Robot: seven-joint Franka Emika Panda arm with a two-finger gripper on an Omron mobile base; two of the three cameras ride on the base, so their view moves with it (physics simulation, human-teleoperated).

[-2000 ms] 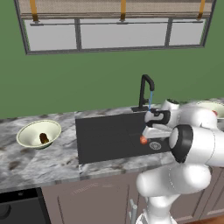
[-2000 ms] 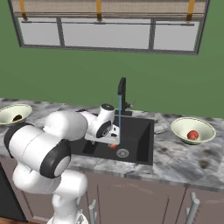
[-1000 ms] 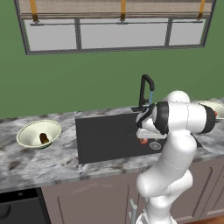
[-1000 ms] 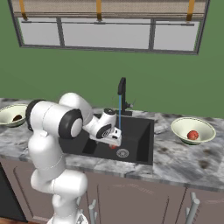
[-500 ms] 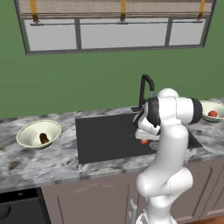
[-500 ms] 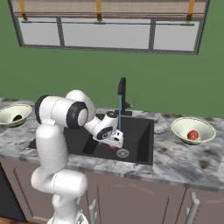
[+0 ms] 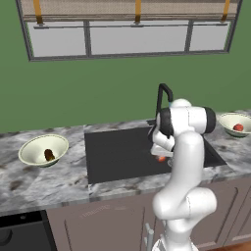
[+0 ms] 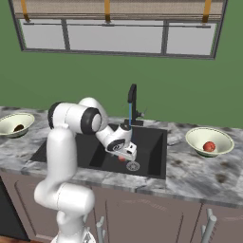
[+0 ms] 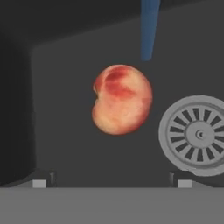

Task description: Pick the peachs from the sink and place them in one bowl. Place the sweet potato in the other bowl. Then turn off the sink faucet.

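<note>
Spread wide, the hand [image 9: 111, 180] hangs low in the sink [image 8: 152, 142] over a peach [image 9: 122, 99] that lies on the black floor just beside the drain ring [image 9: 197, 135]. Another peach [image 8: 209, 146] sits in the right bowl [image 8: 209, 141] on the counter [image 8: 199, 175], the sweet potato [image 7: 49, 155] in the left bowl [image 7: 43, 149], and water [image 8: 130, 113] runs from the faucet [image 8: 132, 97].

Inside the sink [image 7: 112, 157] the floor lies bare on the left. Around the peach [image 9: 122, 99] there is open floor on its near side and left; the drain ring [image 9: 196, 134] sits just beside it, and the blue water stream [image 9: 148, 28] falls close behind, under the faucet [image 8: 132, 107].
</note>
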